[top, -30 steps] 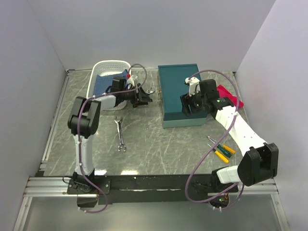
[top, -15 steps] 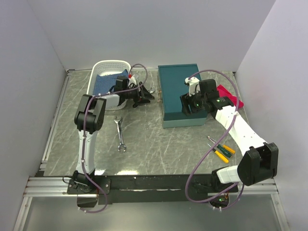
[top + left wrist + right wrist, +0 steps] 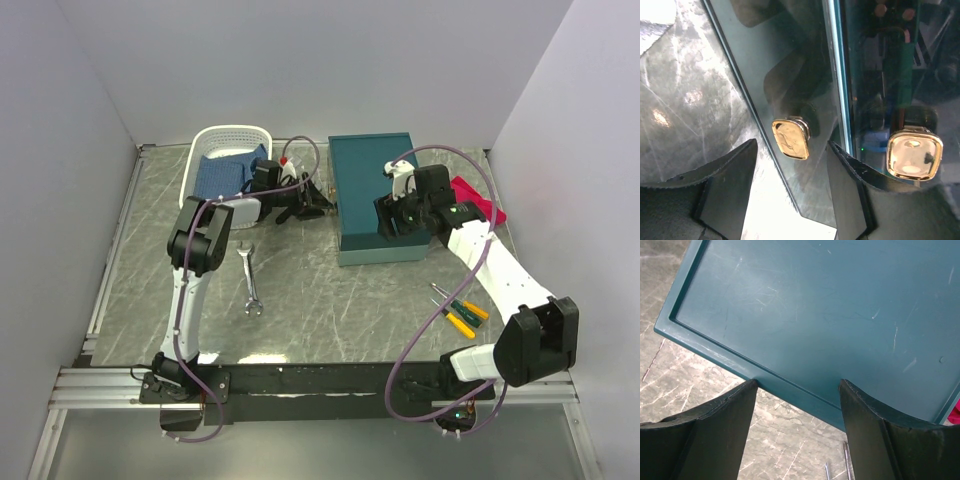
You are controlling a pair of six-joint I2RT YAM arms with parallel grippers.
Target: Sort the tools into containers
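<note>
Teal box, lid shut, at the back right of the desk. Left fingers spread wide at the box's left side, a brass latch between them; nearer the box than a second ago. Right fingers spread over the lid's near edge. Spanner and screwdrivers loose on the desk.

Teal box, grey veined table, white basket, red cloth.

Both arms outstretched, jaws apart
</note>
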